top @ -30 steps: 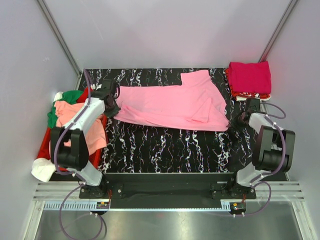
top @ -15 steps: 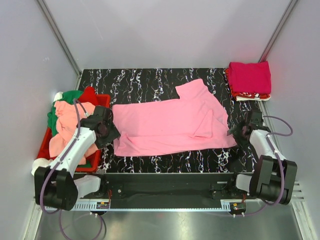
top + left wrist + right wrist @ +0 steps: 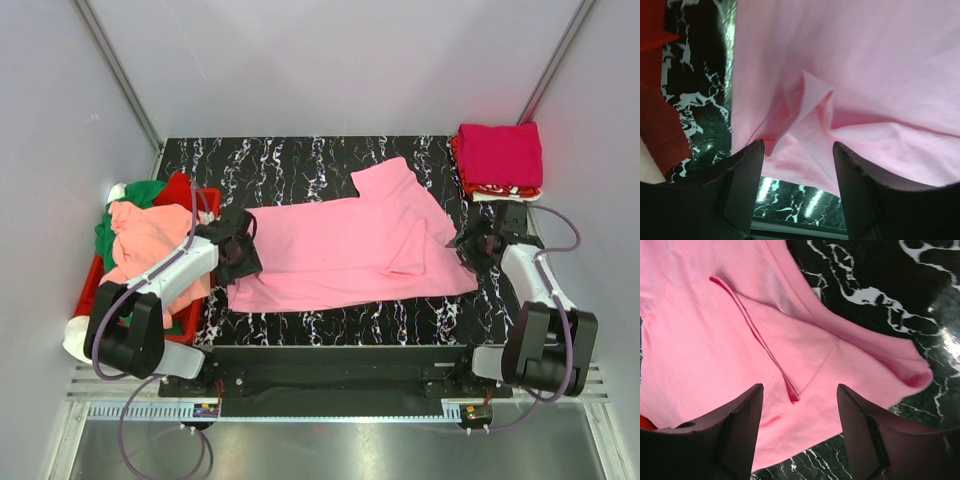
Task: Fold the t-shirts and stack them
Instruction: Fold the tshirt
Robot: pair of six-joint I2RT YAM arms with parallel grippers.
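Note:
A light pink t-shirt [image 3: 340,245] lies spread across the black marbled table [image 3: 290,160], with one sleeve folded onto its body at the right. My left gripper [image 3: 240,257] hangs open over the shirt's left edge. The left wrist view shows its gripper [image 3: 798,150] empty above rumpled pink cloth [image 3: 865,60]. My right gripper [image 3: 470,245] is open at the shirt's right edge. In the right wrist view its gripper [image 3: 800,390] has only pink cloth [image 3: 700,340] lying below. A folded magenta t-shirt [image 3: 500,155] tops a stack at the back right.
A red crate [image 3: 88,288] stands on the table's left side, heaped with salmon [image 3: 150,240], green [image 3: 130,195] and white [image 3: 80,340] shirts. Grey walls close in on three sides. The arm bases sit at the near edge.
Both grippers were shut on the pink shirt's ends, dragged it toward the near edge, then opened and let go. Both arms have since shifted slightly away from the near edge.

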